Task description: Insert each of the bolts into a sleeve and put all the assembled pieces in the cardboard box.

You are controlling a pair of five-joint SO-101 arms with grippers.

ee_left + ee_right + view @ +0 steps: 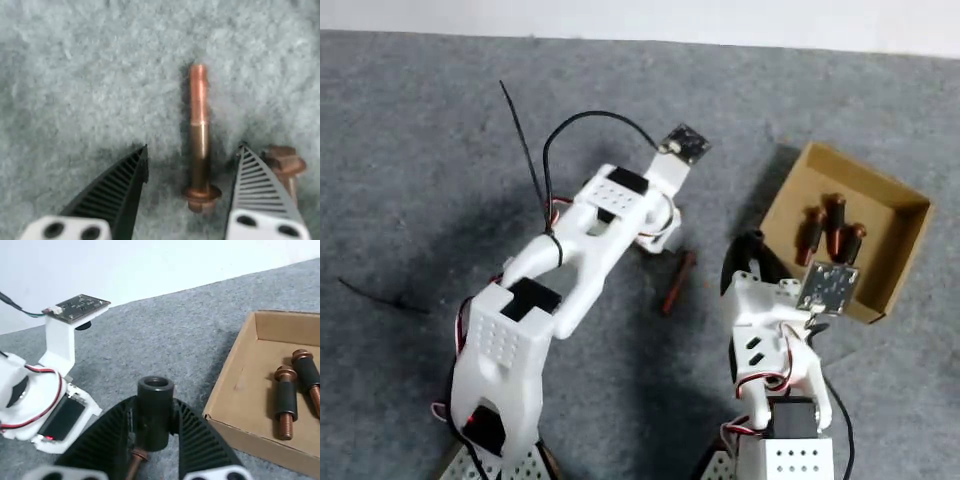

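A copper bolt (199, 140) lies on the grey carpet between the fingers of my open left gripper (194, 148), head toward the wrist. A second bolt (284, 165) lies just outside one finger (257, 190). In the high view the left gripper (658, 238) sits at the table's middle, with a bolt (678, 282) beside it. My right gripper (154, 406) is shut on an upright black sleeve (155, 390), bore facing up, just left of the cardboard box (250, 390). The box (885, 210) holds three assembled pieces (832, 232).
The left arm's white wrist and camera board (75, 310) stand close to the held sleeve. A loose black cable tie (380, 297) lies at the far left. Open carpet stretches behind and to the left of both arms.
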